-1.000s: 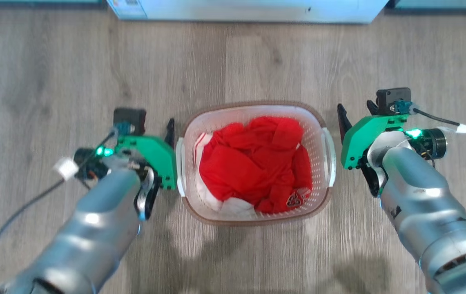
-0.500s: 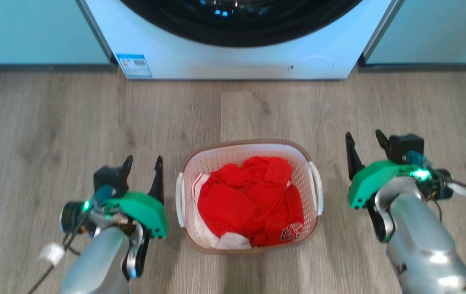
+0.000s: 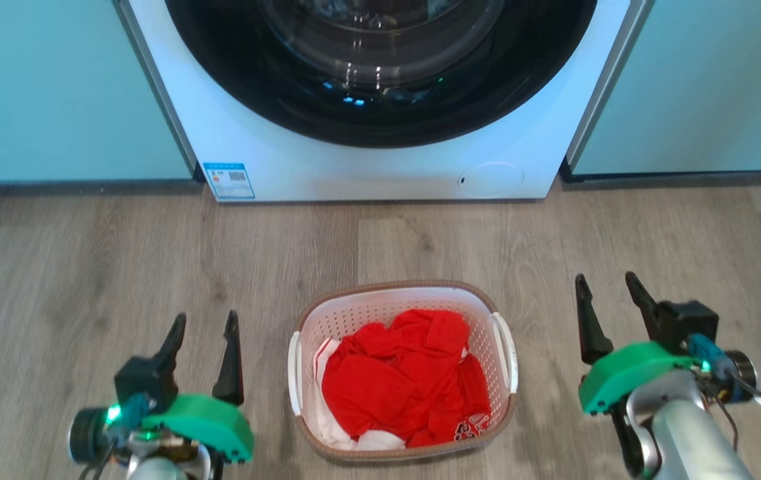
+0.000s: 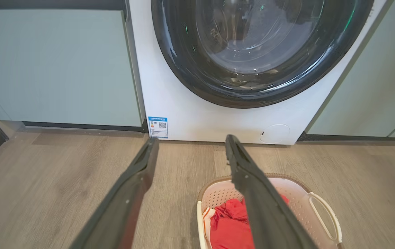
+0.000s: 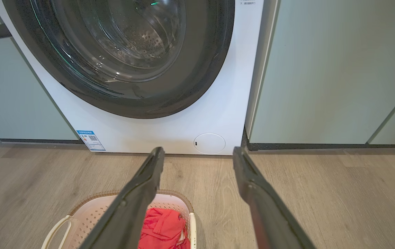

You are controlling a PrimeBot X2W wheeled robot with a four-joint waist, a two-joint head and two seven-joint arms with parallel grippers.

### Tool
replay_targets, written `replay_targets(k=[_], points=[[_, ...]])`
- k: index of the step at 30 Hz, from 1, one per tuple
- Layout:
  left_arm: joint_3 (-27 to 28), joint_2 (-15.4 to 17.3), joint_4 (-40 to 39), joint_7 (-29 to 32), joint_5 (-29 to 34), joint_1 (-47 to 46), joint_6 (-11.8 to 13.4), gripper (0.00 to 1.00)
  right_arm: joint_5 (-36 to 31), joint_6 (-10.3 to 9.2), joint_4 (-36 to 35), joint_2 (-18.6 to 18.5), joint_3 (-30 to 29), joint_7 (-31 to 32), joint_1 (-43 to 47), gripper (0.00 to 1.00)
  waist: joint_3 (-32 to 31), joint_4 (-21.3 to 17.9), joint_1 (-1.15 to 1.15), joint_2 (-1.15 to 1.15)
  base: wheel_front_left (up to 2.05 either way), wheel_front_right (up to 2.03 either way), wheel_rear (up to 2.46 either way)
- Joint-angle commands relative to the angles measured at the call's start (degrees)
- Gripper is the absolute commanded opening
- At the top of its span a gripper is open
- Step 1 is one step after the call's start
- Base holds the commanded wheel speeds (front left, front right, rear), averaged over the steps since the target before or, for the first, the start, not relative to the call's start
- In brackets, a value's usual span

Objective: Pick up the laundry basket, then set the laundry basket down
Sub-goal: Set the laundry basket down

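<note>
The basket sits on the floor between the left jaws and the right jaws, apart from both. Both pairs are spread wide, holding nothing, tips toward the washer. Red clothes lie inside.

1 laundry basket: rounded-rect., white perforated plastic w/ brown rim & brown band round the base. Two white loop handles, one on left side, one on right side. Sits upright & level on the wood floor, approx. centre left-to-right, on the near side. Well apart from the washer, which stands at the far side straight behind it. Inside: crumpled red cloth heaped across the bottom, w/ a bit of white fabric showing at the near-left. Contents sit below rim.
</note>
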Motion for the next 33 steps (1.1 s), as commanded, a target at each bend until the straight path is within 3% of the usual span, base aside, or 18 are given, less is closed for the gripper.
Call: replay_targets(k=[1,14,33], points=[[2.5,0.5,-2.3,-0.5,0.7,-1.0,-0.2,1.0,-0.3,0.13,-2.5,0.4,0.8,-0.8,-0.4,1.0,-0.7,-0.4,0.01,0.0,0.0,0.0,0.0],[8.3,-1.3,-9.7,-0.5,3.6,9.9,-1.3,1.0,-0.4,0.13,-12.3,0.4,-0.8,-0.8,10.7,1.0,-4.4,-1.9,0.01,0.0,0.0,0.0,0.0],[10.0,-3.0,-10.4,-0.5,6.7,10.5,-3.1,1.0,-0.2,0.13,-13.8,0.4,-1.2,-0.8,11.4,1.0,-4.7,-2.5,0.01,0.0,0.0,0.0,0.0]])
